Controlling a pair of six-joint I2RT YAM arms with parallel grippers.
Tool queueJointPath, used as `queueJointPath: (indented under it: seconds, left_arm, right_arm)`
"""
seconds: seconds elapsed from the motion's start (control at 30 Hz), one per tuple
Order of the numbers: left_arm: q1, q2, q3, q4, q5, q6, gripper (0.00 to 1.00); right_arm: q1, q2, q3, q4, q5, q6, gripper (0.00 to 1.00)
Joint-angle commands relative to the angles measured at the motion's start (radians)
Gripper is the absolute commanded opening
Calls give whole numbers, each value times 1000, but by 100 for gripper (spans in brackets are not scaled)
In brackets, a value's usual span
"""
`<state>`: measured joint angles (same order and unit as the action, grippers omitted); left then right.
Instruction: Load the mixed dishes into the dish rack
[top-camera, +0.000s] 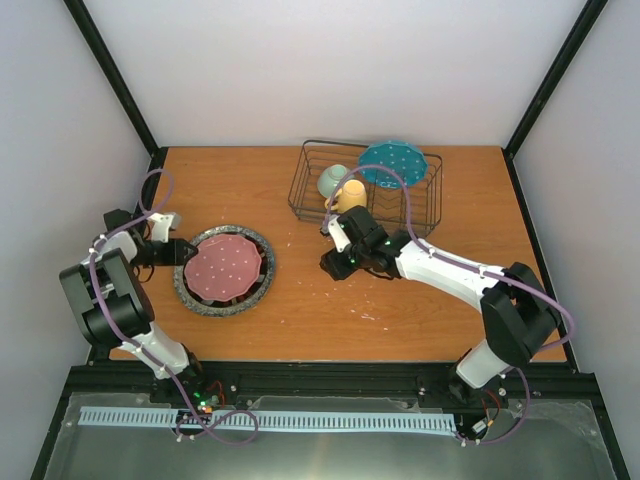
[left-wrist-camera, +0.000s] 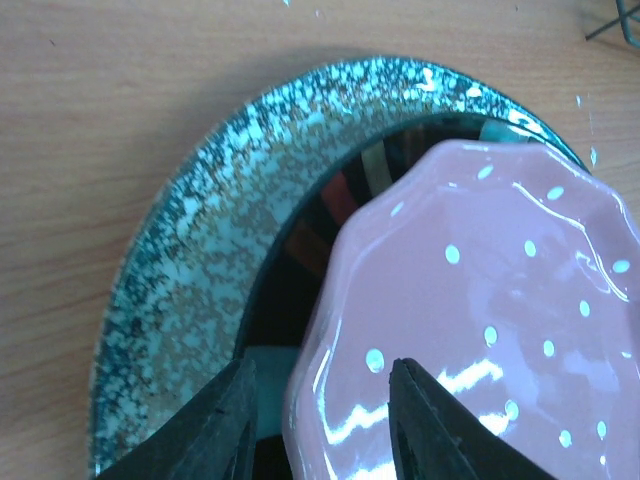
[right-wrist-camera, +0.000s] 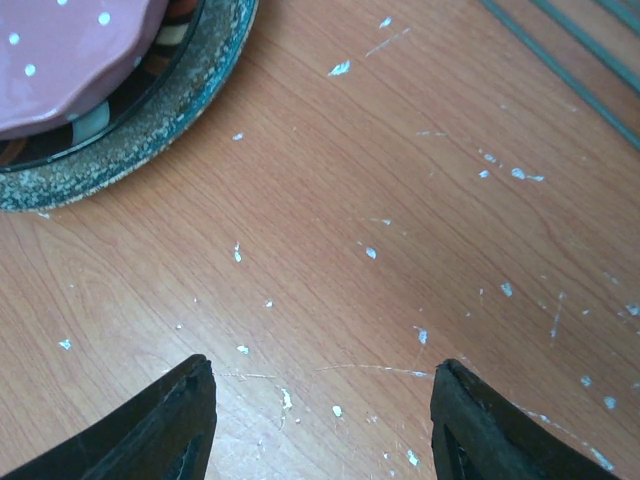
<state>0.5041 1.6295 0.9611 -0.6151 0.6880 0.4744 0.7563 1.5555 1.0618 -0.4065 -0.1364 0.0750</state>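
The pink white-dotted plate (top-camera: 226, 266) (left-wrist-camera: 500, 300) lies on a dark-rimmed striped plate (left-wrist-camera: 330, 200), which rests on the grey speckled plate (top-camera: 190, 295) (left-wrist-camera: 200, 250) at the table's left. My left gripper (top-camera: 190, 252) (left-wrist-camera: 320, 390) is open and straddles the pink plate's left rim, one finger over the plate and the other outside it with a small gap. My right gripper (top-camera: 330, 265) (right-wrist-camera: 325, 385) hangs open over bare wood, nothing between its fingers. The dish rack (top-camera: 430, 200) at the back holds the teal white-dotted plate (top-camera: 393, 163), yellow mug (top-camera: 350, 195) and pale green bowl (top-camera: 332, 180).
The rack's wires (right-wrist-camera: 570, 70) cross the upper right corner of the right wrist view. White specks dot the wooden table (right-wrist-camera: 380, 250) between the plate stack and the rack. Black frame posts and white walls close in the table's sides and back.
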Motion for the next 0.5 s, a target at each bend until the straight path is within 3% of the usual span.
queueJointPath:
  seconds: [0.0,0.13,0.23,0.47]
  left_arm:
    - [4,-25,-18,-20,17,57,37]
    - [4,-27,-38,-17,-30,36,32]
    - [2,-30,-45,-19,-26,25,18]
    - [-12,-14,-59,-26,-12,6,15]
  right_arm:
    - [6,36,23,21,-44,-24,59]
    - [6,46,19,31,-51,-44,59]
    - [6,48,17,38,-50,-50,59]
    - [6,51,3,53,-59,-53,59]
